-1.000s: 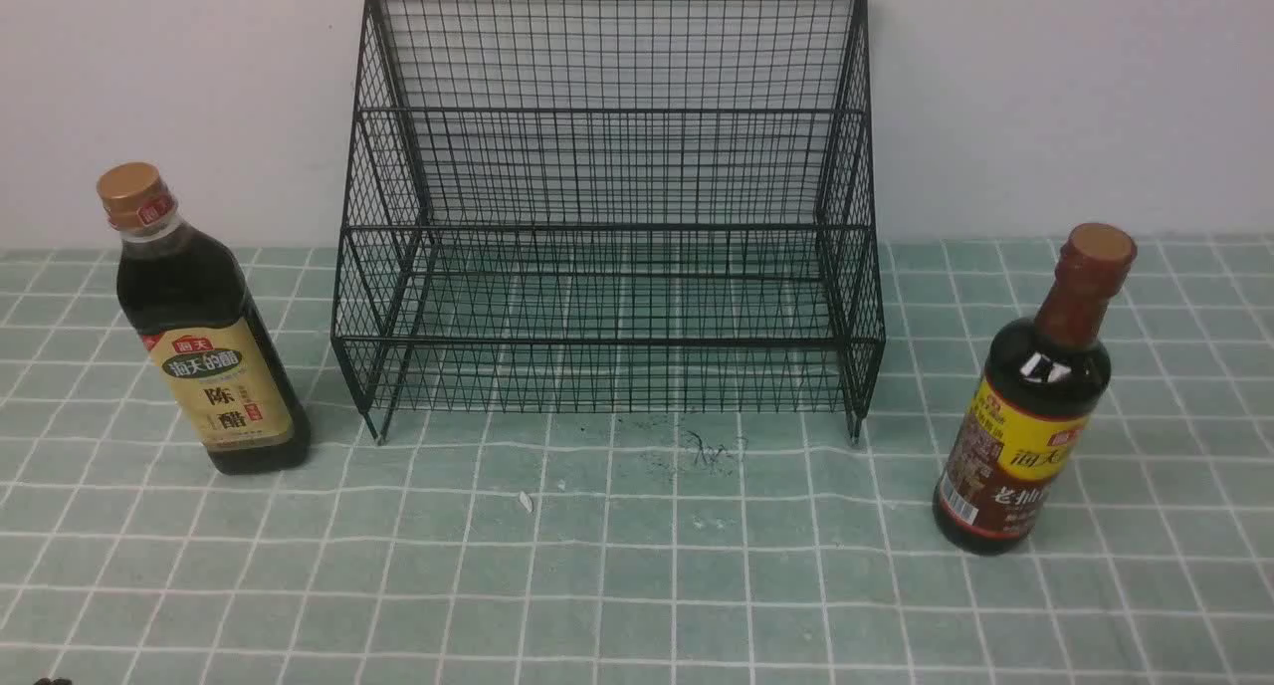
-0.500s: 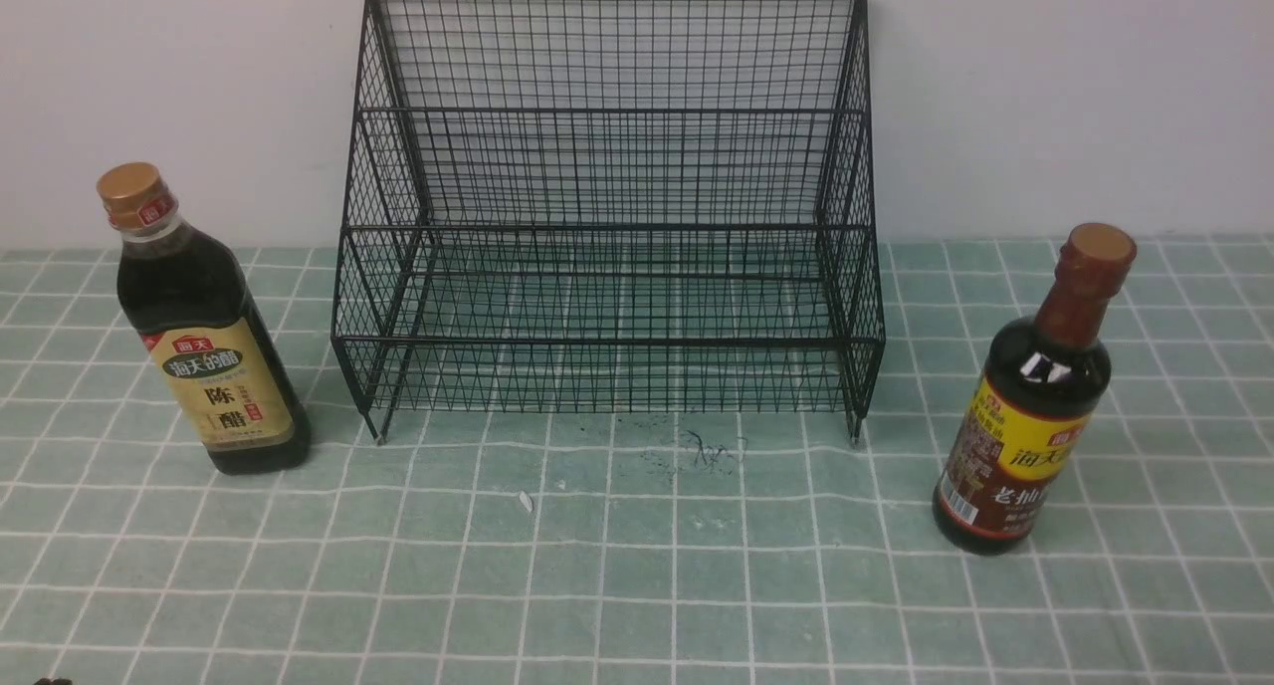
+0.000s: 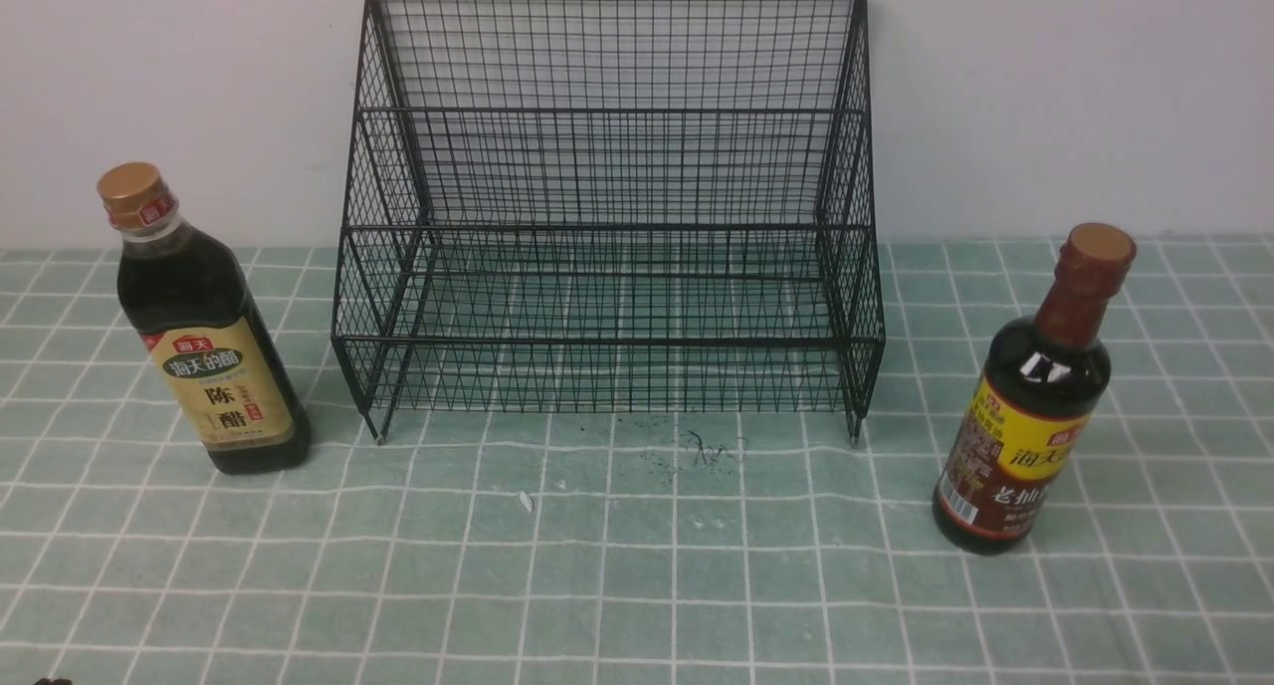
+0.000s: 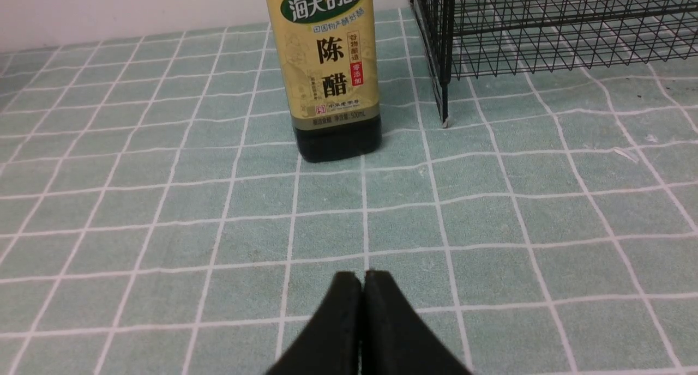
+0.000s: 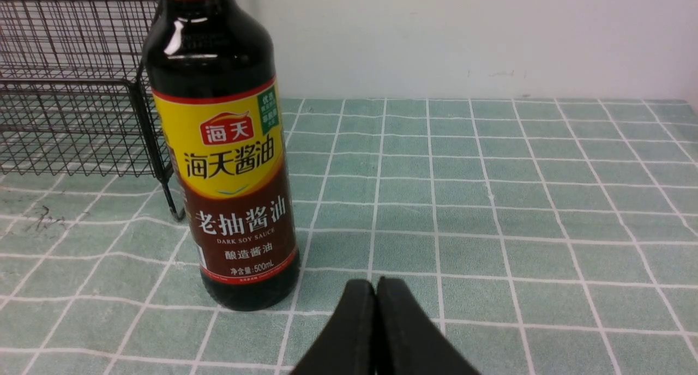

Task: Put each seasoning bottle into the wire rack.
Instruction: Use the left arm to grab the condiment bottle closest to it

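The black wire rack (image 3: pixel 607 227) stands empty against the back wall. The gold-capped bottle with the tan label (image 3: pixel 204 337) stands upright left of the rack; it also shows in the left wrist view (image 4: pixel 332 80). The slimmer bottle with the brown-red neck and yellow-and-maroon label (image 3: pixel 1030 406) stands upright right of the rack; it also shows in the right wrist view (image 5: pixel 229 162). My left gripper (image 4: pixel 362 277) is shut and empty, short of the gold-capped bottle. My right gripper (image 5: pixel 376 285) is shut and empty, short of the slim bottle. Neither gripper shows in the front view.
A green checked cloth (image 3: pixel 637 585) covers the table. A small white scrap (image 3: pixel 526 502) and dark scribble marks (image 3: pixel 712 451) lie in front of the rack. The rack's corner leg shows in the left wrist view (image 4: pixel 443 97) and in the right wrist view (image 5: pixel 163 173).
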Controlling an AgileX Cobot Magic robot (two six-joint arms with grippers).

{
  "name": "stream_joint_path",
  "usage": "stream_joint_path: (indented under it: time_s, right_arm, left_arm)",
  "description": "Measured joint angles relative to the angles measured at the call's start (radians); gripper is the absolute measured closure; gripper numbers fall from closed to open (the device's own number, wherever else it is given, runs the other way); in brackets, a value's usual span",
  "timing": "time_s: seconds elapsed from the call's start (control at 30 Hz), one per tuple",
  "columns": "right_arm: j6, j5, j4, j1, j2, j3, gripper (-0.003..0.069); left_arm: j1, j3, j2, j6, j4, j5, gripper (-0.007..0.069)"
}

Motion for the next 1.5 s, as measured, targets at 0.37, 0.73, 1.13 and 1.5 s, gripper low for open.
stream_joint_path:
  time_s: [0.37,0.73,1.13,1.5]
  right_arm:
    - [0.000,0.000,0.000,0.000,0.000,0.000,0.0676]
    - [0.000,0.000,0.000,0.000,0.000,0.000,0.0676]
    - [0.000,0.000,0.000,0.000,0.000,0.000,0.0676]
    - [0.000,0.000,0.000,0.000,0.000,0.000,0.0676]
  left_arm:
    - [0.000,0.005,0.000,-0.057,-0.019,-0.083,0.0638]
    - [0.000,0.005,0.000,-0.271,-0.390,-0.269,0.0638]
    - [0.000,0.005,0.000,-0.247,-0.505,-0.643,0.0638]
    - [0.000,-0.560,0.305,0.107,-0.368,-0.146,0.0638]
